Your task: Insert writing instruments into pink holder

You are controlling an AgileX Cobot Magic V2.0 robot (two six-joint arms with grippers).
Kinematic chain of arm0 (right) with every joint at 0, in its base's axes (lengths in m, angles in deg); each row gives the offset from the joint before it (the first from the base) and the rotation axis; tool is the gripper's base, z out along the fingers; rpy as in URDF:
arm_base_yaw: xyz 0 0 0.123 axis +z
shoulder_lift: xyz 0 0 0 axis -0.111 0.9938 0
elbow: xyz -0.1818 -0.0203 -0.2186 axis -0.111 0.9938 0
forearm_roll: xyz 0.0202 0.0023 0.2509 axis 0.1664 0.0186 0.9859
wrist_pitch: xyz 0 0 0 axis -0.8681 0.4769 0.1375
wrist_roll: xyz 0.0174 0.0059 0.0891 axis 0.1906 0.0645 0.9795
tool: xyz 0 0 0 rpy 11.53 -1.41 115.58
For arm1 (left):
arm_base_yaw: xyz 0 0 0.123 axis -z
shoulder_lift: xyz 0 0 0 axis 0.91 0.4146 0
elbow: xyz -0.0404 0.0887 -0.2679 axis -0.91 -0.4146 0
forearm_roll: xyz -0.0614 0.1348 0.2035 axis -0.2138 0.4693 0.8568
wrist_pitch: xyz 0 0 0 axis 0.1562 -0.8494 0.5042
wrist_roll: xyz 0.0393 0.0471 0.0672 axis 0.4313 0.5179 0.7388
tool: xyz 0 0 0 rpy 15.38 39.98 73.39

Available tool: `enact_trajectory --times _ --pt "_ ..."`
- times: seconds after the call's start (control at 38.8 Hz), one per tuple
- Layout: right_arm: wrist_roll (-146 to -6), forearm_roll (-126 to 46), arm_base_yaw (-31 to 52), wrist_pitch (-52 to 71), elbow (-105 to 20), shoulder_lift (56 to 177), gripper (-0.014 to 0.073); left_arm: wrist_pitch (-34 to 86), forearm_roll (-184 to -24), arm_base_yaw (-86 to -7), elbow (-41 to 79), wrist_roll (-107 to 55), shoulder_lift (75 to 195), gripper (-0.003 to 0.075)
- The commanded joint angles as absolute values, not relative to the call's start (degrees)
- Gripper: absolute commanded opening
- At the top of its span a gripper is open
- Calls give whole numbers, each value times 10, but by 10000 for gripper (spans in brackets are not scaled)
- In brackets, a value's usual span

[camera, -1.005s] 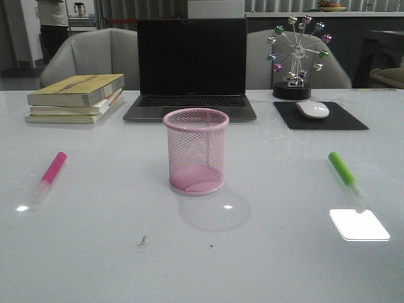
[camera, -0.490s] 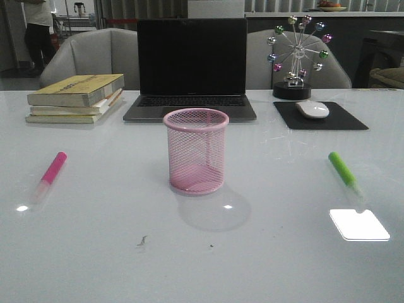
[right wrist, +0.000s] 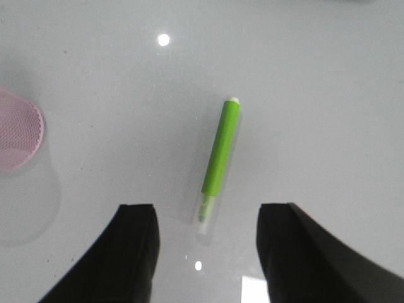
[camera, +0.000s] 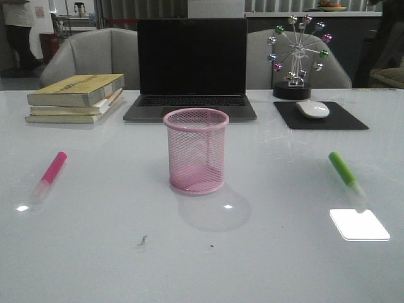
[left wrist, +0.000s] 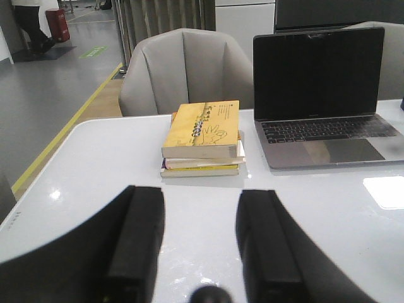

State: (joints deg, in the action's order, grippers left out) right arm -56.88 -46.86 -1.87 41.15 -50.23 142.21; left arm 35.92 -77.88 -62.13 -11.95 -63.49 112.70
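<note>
The pink holder (camera: 196,150) stands upright mid-table, empty; its rim (right wrist: 19,136) shows at the edge of the right wrist view. On the table's left lies the pink marker (camera: 50,173), and on the right the green marker (camera: 344,170), each with its clear cap toward the front edge. My right gripper (right wrist: 208,218) is open above the table, and the green marker (right wrist: 218,161) lies just ahead of its fingers, cap end nearest them. My left gripper (left wrist: 201,202) is open over bare table with nothing between its fingers. My right gripper shows at the upper right edge of the front view.
A stack of books (camera: 76,98) (left wrist: 203,139) sits at the back left beside a black laptop (camera: 191,66) (left wrist: 322,95). A mouse on a black pad (camera: 314,110) and a ferris-wheel ornament (camera: 295,53) stand back right. Grey chairs (left wrist: 186,69) stand behind the table.
Nothing on the table has moved. A person in the far background has shifted left.
</note>
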Motion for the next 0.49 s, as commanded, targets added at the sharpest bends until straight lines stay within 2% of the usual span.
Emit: enact_trajectory --times 0.0,0.18,0.46 --pt "-569 -463 -19 432 -577 1478 461 400 -783 -621 -102 -641 1131 344" --pt "-560 -465 -19 452 -646 1596 461 402 -783 -621 -102 -641 1131 344" --pt "-560 -476 -19 449 -652 1664 461 402 -783 -621 -102 -641 1131 344"
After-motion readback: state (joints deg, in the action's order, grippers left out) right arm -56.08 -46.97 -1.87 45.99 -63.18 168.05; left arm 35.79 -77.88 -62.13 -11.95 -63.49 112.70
